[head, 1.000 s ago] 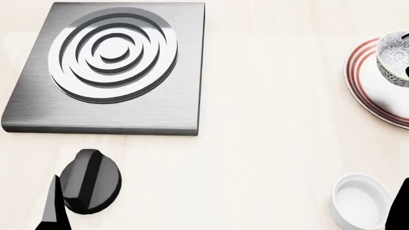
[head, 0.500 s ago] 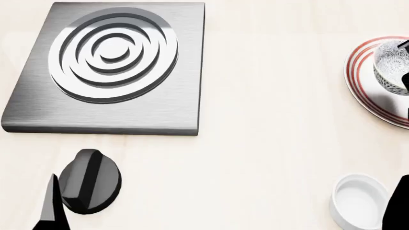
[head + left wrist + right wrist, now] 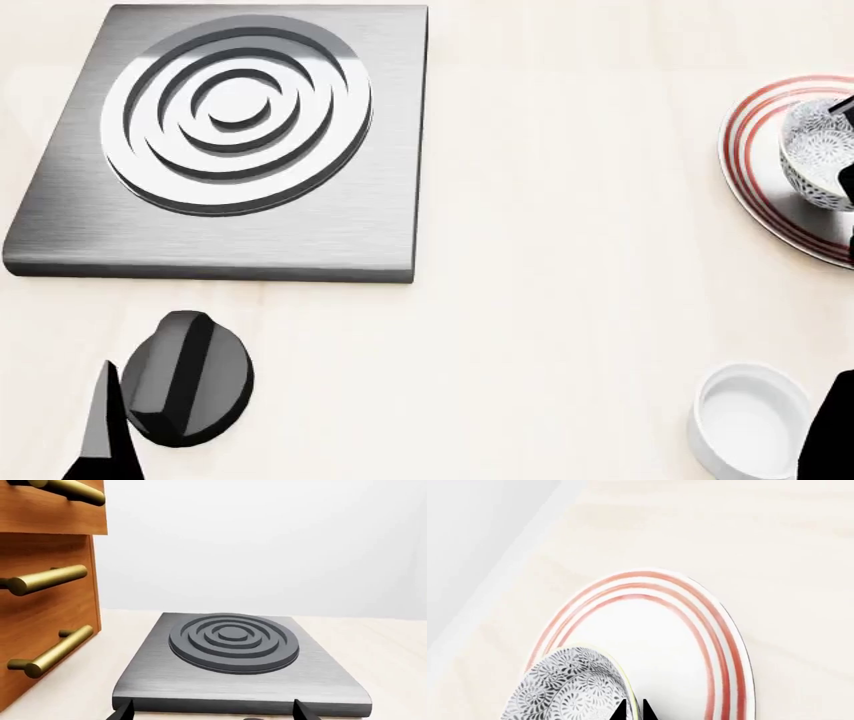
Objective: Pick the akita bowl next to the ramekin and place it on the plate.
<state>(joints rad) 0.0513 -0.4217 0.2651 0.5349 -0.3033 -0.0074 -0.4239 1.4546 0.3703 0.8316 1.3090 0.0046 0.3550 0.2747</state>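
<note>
Grey-and-white speckled akita bowl [image 3: 570, 687] has come lower over the red-ringed white plate [image 3: 720, 645] at the bench's right edge in the past second. Our right gripper [image 3: 633, 711] pinches its rim, two black tips close together. We judge release is near. The glossy white ramekin [image 3: 750, 428] sits near the front edge. Whether our left gripper [image 3: 210, 711] is parted, we cannot tell.

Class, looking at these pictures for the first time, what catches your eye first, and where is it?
The grey hob slab with its raised concentric rings fills the head view's upper left. At the far right edge, the red-ringed plate has the speckled akita bowl over it, the right gripper pinching its rim. A white ramekin sits nearer, lower right.
</note>
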